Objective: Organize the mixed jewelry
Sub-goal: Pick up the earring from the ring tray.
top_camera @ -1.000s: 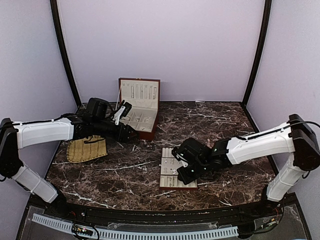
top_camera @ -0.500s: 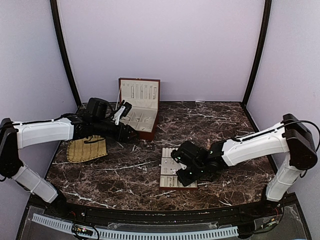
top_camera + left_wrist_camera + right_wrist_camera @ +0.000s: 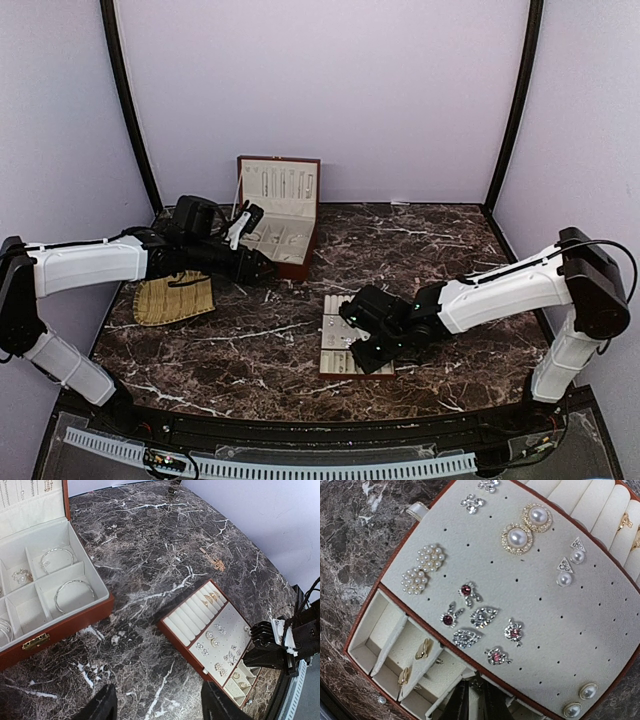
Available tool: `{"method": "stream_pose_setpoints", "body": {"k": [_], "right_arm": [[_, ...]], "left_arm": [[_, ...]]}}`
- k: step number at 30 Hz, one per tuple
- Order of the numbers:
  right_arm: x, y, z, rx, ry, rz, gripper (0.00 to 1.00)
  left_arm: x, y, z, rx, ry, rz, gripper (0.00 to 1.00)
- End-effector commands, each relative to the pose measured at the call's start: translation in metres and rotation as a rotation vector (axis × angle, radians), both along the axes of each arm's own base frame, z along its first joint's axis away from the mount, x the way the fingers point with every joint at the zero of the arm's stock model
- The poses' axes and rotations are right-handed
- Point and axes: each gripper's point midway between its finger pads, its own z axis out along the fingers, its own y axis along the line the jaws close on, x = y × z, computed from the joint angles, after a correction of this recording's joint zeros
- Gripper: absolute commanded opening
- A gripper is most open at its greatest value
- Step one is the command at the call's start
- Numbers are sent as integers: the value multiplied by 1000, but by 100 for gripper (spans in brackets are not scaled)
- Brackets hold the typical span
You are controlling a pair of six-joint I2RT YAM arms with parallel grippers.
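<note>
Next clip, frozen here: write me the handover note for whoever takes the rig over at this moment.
Left hand: open, empty, above the marble beside the red-brown box.
Right hand: nearly shut over the corner compartments of the tray; a held piece cannot be confirmed.
Done: bangles in the box, studs on the tray's pad, rings in its slots.
To do: what looks like one gold piece loose on the marble; check the mat.

From my top view the box (image 3: 283,214) stands left of centre with the mat (image 3: 175,298) lower left of it, the tray (image 3: 338,348) lies below centre, studs (image 3: 516,538) sit on it, and bangles (image 3: 75,581) lie in the box's compartments.
</note>
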Motion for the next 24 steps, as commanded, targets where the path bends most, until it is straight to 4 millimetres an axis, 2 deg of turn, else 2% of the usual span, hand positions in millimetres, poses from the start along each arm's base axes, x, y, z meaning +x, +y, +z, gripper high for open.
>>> {"method": "stream_pose_setpoints", "body": {"k": [1, 5, 11, 13, 24], "right_arm": [[9, 4, 0, -11, -42, -5, 12], [9, 6, -1, -10, -44, -4, 10], [9, 8, -2, 5, -38, -7, 0], [8, 10, 1, 19, -33, -7, 0], [7, 2, 40, 197, 15, -67, 0]], "left_arm": [[-3, 2, 15, -24, -44, -11, 60], [-4, 1, 16, -26, -44, -13, 60], [-4, 2, 16, -24, -46, -14, 60], [-4, 2, 16, -26, -47, -14, 60], [-5, 1, 19, -37, -55, -21, 60]]}}
